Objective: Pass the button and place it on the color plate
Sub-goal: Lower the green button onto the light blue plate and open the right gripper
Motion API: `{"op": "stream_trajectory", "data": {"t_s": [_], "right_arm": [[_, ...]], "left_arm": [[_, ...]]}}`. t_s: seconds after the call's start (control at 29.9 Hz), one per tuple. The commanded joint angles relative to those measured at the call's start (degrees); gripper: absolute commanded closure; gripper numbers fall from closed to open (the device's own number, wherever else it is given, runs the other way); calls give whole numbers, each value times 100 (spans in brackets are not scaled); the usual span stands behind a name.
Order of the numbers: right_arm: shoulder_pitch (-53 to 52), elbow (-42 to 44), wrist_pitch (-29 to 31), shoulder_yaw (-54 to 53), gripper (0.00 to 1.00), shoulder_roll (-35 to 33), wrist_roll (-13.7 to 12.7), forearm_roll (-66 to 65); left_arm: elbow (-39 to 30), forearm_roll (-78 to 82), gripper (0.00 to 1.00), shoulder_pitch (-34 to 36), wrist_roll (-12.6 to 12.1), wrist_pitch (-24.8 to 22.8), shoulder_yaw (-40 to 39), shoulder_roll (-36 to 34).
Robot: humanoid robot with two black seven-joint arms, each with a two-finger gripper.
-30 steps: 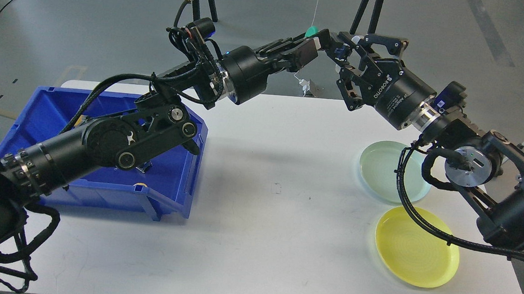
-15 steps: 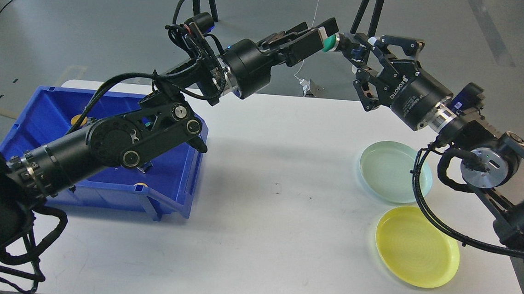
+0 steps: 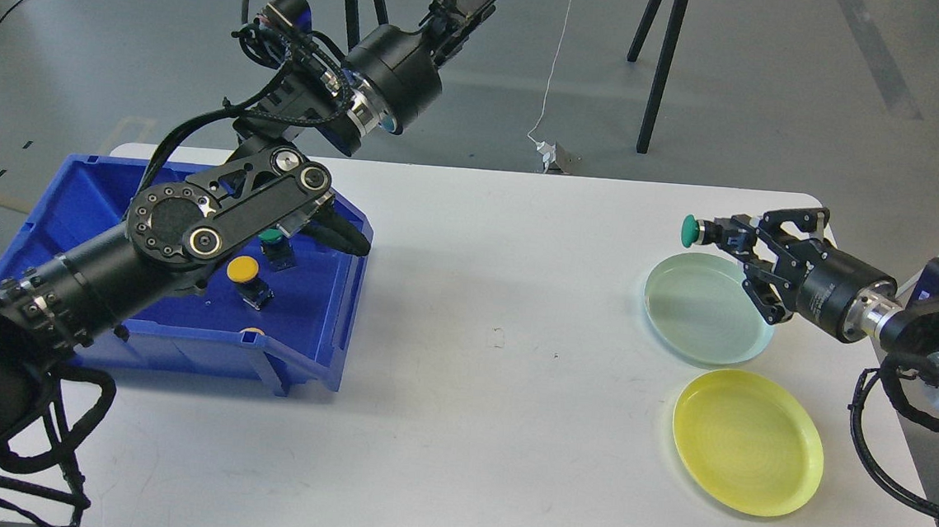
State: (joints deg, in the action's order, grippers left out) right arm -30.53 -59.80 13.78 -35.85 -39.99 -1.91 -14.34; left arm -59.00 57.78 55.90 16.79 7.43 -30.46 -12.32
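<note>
Head view: blue plastic bin (image 3: pixel 313 319) on left of white table (image 3: pixel 477 396) holds yellow-capped button (image 3: pixel 247 274) and green-capped one (image 3: pixel 273 241), part hidden by arm. Round, glossy pale green plate (image 3: pixel 702 309) and yellow plate (image 3: pixel 746 440) at right, both bare. Right gripper (image 3: pixel 715 235) fingers pinch green button (image 3: pixel 691 230) above green plate's far-left rim. Left gripper runs off the top edge; fingers' state cannot be told.

white table (image 3: pixel 491 430), blue bin (image 3: pixel 311 343), 2 plates (image 3: pixel 701 313)

No text, label, brand, number or sign can be read anywhere, neither on the arms nor on the things around the two pincers.
</note>
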Motion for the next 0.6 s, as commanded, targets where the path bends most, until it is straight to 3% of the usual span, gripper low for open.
{"op": "stream_trajectory", "data": {"t_s": [0.0,0.27,0.57], "right_arm": [[3,565,194,263,85,324,-20,-8],[-102,1470,282,324,83,896,-37,-25],[-225,1813,291,333,78,1151,-72,-34]], "left_arm": [[2,-13,6,9,-1,-5,-21,-7],[2,-4,6,0,8,4,-12,2],[20,5,6,0,8,4,14,20]]}}
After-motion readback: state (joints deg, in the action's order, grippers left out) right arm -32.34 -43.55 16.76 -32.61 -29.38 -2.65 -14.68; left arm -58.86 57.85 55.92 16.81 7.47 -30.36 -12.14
